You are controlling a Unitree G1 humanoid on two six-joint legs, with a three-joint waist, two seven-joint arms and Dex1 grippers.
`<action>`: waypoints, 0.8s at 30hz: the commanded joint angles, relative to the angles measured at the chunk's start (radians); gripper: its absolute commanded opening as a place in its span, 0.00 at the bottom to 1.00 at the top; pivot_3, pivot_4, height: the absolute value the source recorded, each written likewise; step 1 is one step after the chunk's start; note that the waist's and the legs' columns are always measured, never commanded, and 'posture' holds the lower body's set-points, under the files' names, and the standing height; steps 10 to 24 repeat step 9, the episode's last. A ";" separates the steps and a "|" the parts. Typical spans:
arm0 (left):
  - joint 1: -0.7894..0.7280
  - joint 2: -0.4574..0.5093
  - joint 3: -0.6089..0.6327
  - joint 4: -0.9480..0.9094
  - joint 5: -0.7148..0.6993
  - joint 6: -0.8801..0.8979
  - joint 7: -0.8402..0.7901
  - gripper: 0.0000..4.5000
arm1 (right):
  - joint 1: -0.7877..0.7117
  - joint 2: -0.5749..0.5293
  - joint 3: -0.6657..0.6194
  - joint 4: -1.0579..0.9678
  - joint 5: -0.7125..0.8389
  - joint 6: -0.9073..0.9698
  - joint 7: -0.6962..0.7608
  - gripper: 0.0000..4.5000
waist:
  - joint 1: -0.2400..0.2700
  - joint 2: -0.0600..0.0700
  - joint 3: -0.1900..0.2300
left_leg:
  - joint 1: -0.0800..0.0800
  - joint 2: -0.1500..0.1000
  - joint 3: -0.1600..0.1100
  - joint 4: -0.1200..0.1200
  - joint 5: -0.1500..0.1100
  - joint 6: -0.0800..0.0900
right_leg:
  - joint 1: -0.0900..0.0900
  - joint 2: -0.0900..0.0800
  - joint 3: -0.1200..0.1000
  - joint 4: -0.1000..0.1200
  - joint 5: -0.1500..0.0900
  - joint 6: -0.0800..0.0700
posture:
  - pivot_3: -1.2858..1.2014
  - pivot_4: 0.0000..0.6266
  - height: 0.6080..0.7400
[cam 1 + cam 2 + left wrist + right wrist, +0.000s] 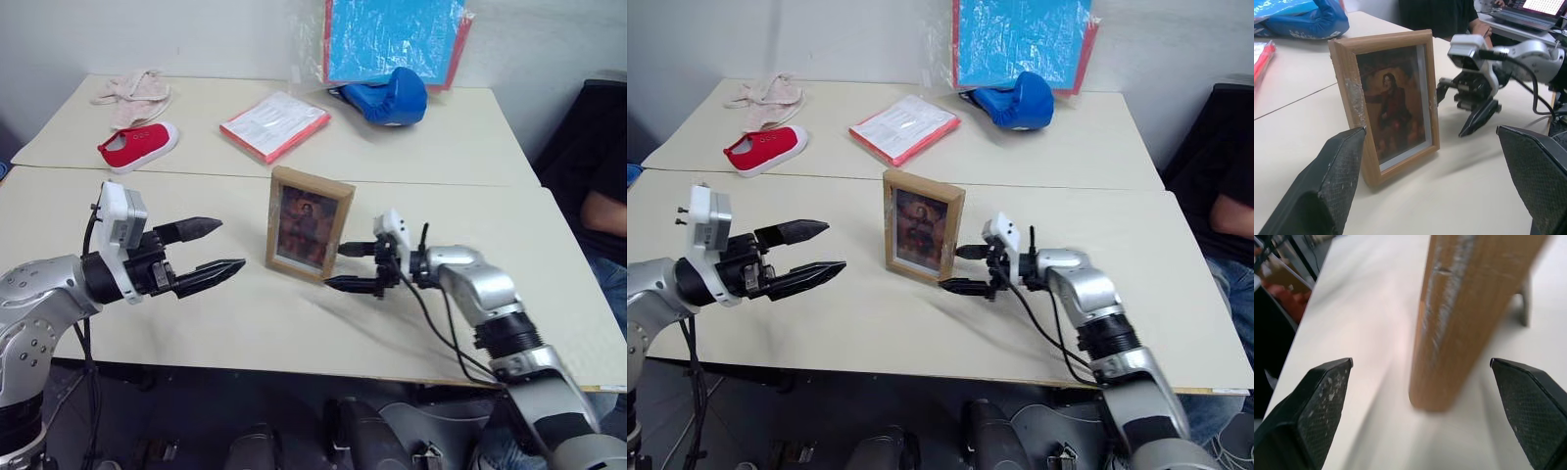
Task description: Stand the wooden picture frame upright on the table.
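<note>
Your wooden picture frame stands upright on the tabletop; it looks light, stiff and tippy. If regripping, pinch its side rails. Left gripper and right gripper flank it, both spread and empty.

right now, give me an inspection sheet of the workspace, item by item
surface: pale cream table, a second table butted behind it
job's things: wooden picture frame standing upright, picture facing the robot
clutter: red shoe, pink cloth, white packet edged in red, blue boxing glove, blue sheet, all on the far table
grippers: left gripper jaws open, apart from the frame; right gripper jaws open beside the frame's edge
cables: black cable along the right arm
surroundings: seated person at right
</note>
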 commanded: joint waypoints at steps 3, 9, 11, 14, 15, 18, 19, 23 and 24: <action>-0.017 0.063 -0.017 0.040 0.042 -0.066 -0.083 1.00 | -0.052 -0.217 -0.090 -0.149 0.079 0.132 0.178 0.99 | 0.001 0.001 0.001 | 0.000 0.000 0.000 0.000 0.000 0.000 | 0.000 0.000 0.000 -0.001 0.000 0.000 | 0.52 0.24 1.00; -0.147 0.106 -0.050 0.167 0.065 -0.093 -0.136 1.00 | -0.048 -0.280 -0.220 -0.194 0.165 0.244 0.144 0.99 | 0.004 0.001 0.001 | 0.001 0.000 0.000 -0.001 0.000 0.000 | 0.001 0.001 0.000 0.000 0.000 0.000 | 0.52 0.24 1.00; -0.147 0.106 -0.050 0.167 0.065 -0.093 -0.136 1.00 | -0.048 -0.280 -0.220 -0.194 0.165 0.244 0.144 0.99 | 0.004 0.001 0.001 | 0.001 0.000 0.000 -0.001 0.000 0.000 | 0.001 0.001 0.000 0.000 0.000 0.000 | 0.52 0.24 1.00; -0.147 0.106 -0.050 0.167 0.065 -0.093 -0.136 1.00 | -0.048 -0.280 -0.220 -0.194 0.165 0.244 0.144 0.99 | 0.004 0.001 0.001 | 0.001 0.000 0.000 -0.001 0.000 0.000 | 0.001 0.001 0.000 0.000 0.000 0.000 | 0.52 0.24 1.00; -0.147 0.106 -0.050 0.167 0.065 -0.093 -0.136 1.00 | -0.048 -0.280 -0.220 -0.194 0.165 0.244 0.144 0.99 | 0.004 0.001 0.001 | 0.001 0.000 0.000 -0.001 0.000 0.000 | 0.001 0.001 0.000 0.000 0.000 0.000 | 0.52 0.24 1.00; -0.147 0.106 -0.050 0.167 0.065 -0.093 -0.136 1.00 | -0.048 -0.280 -0.220 -0.194 0.165 0.244 0.144 0.99 | 0.004 0.001 0.001 | 0.001 0.000 0.000 -0.001 0.000 0.000 | 0.001 0.001 0.000 0.000 0.000 0.000 | 0.52 0.24 1.00; -0.147 0.106 -0.050 0.167 0.065 -0.093 -0.136 1.00 | -0.048 -0.280 -0.220 -0.194 0.165 0.244 0.144 0.99 | 0.004 0.001 0.001 | 0.001 0.000 0.000 -0.001 0.000 0.000 | 0.001 0.001 0.000 0.000 0.000 0.000 | 0.52 0.24 1.00; -0.147 0.106 -0.050 0.167 0.065 -0.093 -0.136 1.00 | -0.048 -0.280 -0.220 -0.194 0.165 0.244 0.144 0.99 | 0.004 0.001 0.001 | 0.001 0.000 0.000 -0.001 0.000 0.000 | 0.001 0.001 0.000 0.000 0.000 0.000 | 0.52 0.24 1.00; -0.147 0.106 -0.050 0.167 0.065 -0.093 -0.136 1.00 | -0.048 -0.280 -0.220 -0.194 0.165 0.244 0.144 0.99 | 0.004 0.001 0.001 | 0.001 0.000 0.000 -0.001 0.000 0.000 | 0.001 0.001 0.000 0.000 0.000 0.000 | 0.52 0.24 1.00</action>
